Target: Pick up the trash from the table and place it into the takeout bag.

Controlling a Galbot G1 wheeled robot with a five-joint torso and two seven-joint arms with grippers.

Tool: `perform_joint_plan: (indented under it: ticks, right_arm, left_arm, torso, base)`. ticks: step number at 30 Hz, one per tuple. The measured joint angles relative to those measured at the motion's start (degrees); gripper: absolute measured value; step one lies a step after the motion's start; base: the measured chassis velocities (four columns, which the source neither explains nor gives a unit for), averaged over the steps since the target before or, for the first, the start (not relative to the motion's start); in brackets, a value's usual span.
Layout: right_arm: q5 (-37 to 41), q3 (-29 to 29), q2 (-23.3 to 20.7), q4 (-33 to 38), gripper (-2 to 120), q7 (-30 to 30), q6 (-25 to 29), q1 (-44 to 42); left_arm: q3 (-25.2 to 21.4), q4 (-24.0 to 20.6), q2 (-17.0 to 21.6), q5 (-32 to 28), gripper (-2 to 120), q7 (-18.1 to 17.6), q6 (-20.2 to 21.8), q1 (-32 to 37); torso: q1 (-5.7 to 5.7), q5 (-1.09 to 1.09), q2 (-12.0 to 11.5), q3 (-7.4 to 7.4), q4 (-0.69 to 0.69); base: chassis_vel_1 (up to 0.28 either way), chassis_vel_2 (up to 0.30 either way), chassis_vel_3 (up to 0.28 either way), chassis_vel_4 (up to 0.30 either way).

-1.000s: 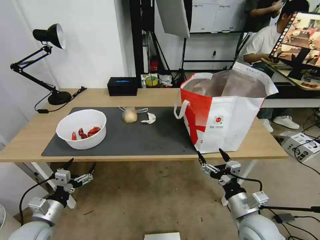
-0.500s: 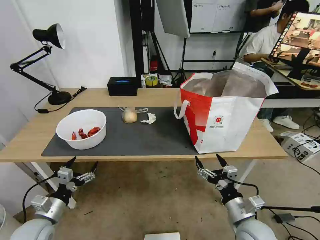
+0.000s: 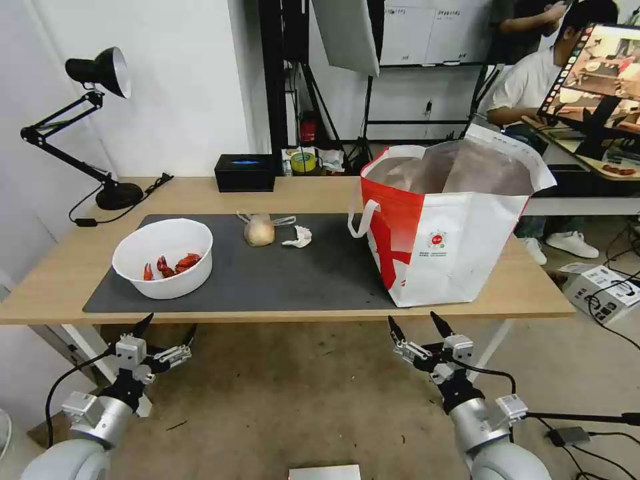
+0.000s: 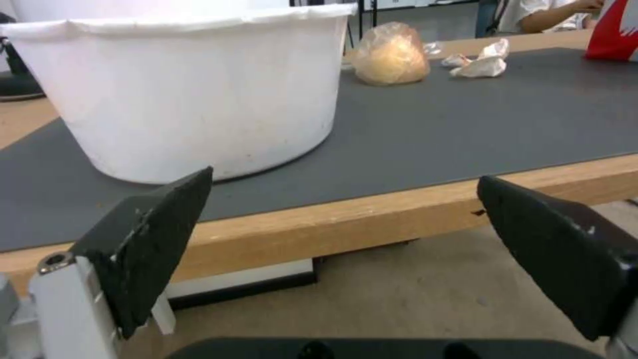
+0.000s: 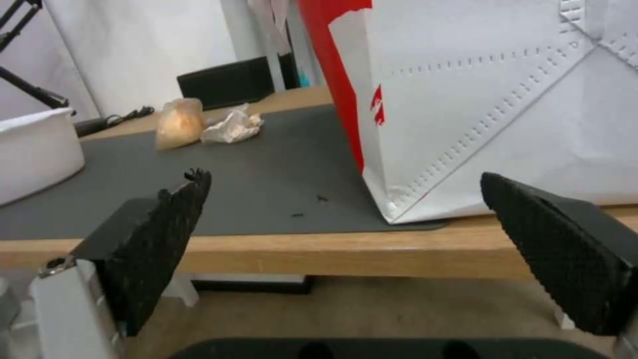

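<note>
Left tool [image 3: 165, 331] and right tool [image 3: 413, 323] both spread wide, empty, below bench [image 3: 67, 267] edge — crayfish bowl [image 3: 163, 257], bagged lump [image 3: 259, 231], tissue [image 3: 299, 237] on mat [image 3: 300, 273], red-and-white takeout bag [image 3: 447, 227] at right — round logo unreadable.

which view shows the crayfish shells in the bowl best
The head view: it looks down into the bowl, so the red shells show inside. The left wrist view sees the bowl's outer wall from low down, contents hidden. The right wrist view catches just an edge of the bowl, no shells.
</note>
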Motion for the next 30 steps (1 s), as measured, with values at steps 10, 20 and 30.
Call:
perform_joint_plan:
  ticks: [10,20,30]
  right_arm:
    - [0.37,-3.86,-1.74,1.84,100,-2.96,-1.48,4.8]
    - [0.86,-13.77,-4.94,0.92,100,-2.8,-5.9,16.97]
    - [1.29,-26.59,-3.52,-5.16,100,1.72,-10.65,33.94]
  left_arm:
    - [-0.08,-1.17,-0.32,0.03,100,-0.02,-0.01,0.11]
    - [-1.01,-2.51,0.54,-0.53,100,-0.2,0.66,-0.36]
    - [-1.19,-2.59,-1.02,-0.21,100,-0.2,0.84,0.11]
  torso:
    - [0.0,0.0,0.0,0.0,0.0]
    - [0.0,0.0,0.0,0.0,0.0]
    - [0.01,0.0,-0.01,0.0,0.0]
  base:
    - [0.0,0.0,0.0,0.0]
    - [0.0,0.0,0.0,0.0]
    - [0.0,0.0,0.0,0.0]
